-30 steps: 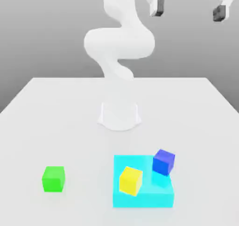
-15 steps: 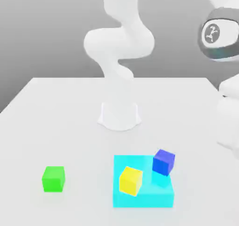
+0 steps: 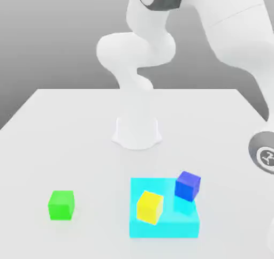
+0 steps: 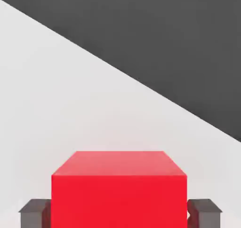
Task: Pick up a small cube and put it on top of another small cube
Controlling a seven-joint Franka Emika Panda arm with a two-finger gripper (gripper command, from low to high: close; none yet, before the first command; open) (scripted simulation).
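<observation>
Here, in the exterior view, the white arm [image 3: 160, 44] is being seen rising from its round base [image 3: 137, 132] on the white table [image 3: 64, 135] and bending over toward the exterior view's right, where a grey wrist joint [image 3: 263, 153] is showing at the edge. A flat cyan block [image 3: 165, 220] is lying near the front of the table, and a yellow cube [image 3: 149, 207] and a blue cube [image 3: 188, 185] are resting on top of it, near each other but apart. A green cube [image 3: 61, 205] is sitting alone on the table, well apart toward the exterior view's left.

In the hand view, a red cube [image 4: 119, 189] is being gripped by the hand [image 4: 119, 213], one dark fingertip [image 4: 35, 212] being pressed against each side face. The table surface [image 4: 70, 104] is lying beyond it, with a dark background past the table's edge.
</observation>
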